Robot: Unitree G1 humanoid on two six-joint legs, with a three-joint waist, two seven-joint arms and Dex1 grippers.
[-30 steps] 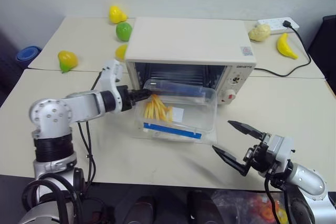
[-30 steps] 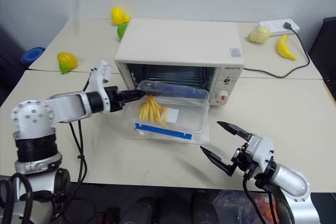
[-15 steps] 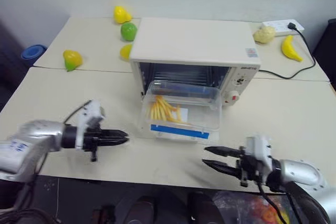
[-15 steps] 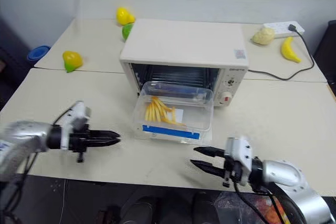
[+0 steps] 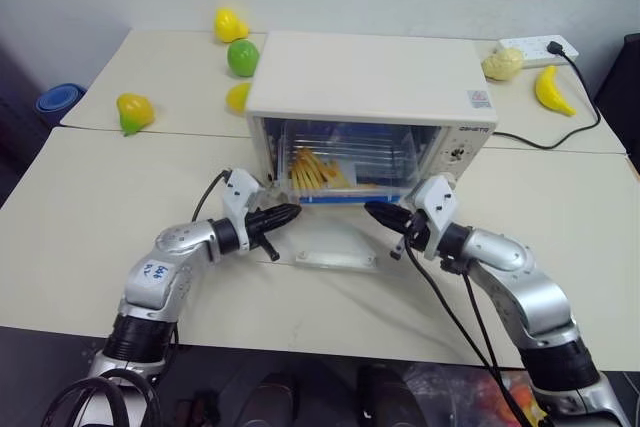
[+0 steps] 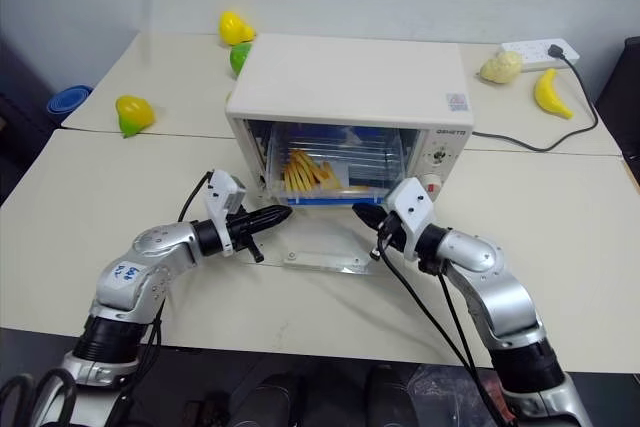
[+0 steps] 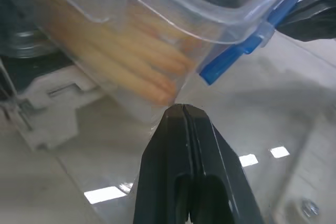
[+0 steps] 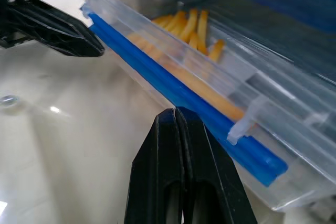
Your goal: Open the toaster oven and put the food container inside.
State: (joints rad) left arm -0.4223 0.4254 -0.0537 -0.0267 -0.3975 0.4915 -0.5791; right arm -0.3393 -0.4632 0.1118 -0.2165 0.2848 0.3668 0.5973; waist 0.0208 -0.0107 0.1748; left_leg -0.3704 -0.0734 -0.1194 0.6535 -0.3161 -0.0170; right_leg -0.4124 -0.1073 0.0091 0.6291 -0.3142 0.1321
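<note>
The cream-white toaster oven (image 5: 370, 72) stands mid-table with its glass door (image 5: 330, 245) folded down flat on the table. Inside the oven's mouth sits the food container (image 5: 345, 162), a clear box with yellow fries and a blue clip strip (image 8: 184, 103) along its front. My left gripper (image 5: 290, 213) is shut and empty, with its tip at the container's front left corner. Shut and empty too, my right gripper (image 5: 372, 210) points at the front right corner. Both hover over the lowered door. Whether either tip touches the container I cannot tell.
Toy fruit lies behind and left of the oven: a yellow piece (image 5: 229, 24), a green one (image 5: 242, 56) and a yellow-green one (image 5: 131, 112). At the back right are a banana (image 5: 549, 89), a pale lump (image 5: 501, 64) and a power strip (image 5: 530, 45) with the oven's black cable.
The container has gone from the lowered door into the oven. Both grippers closed and swung in from the table's front to the container's front corners.
</note>
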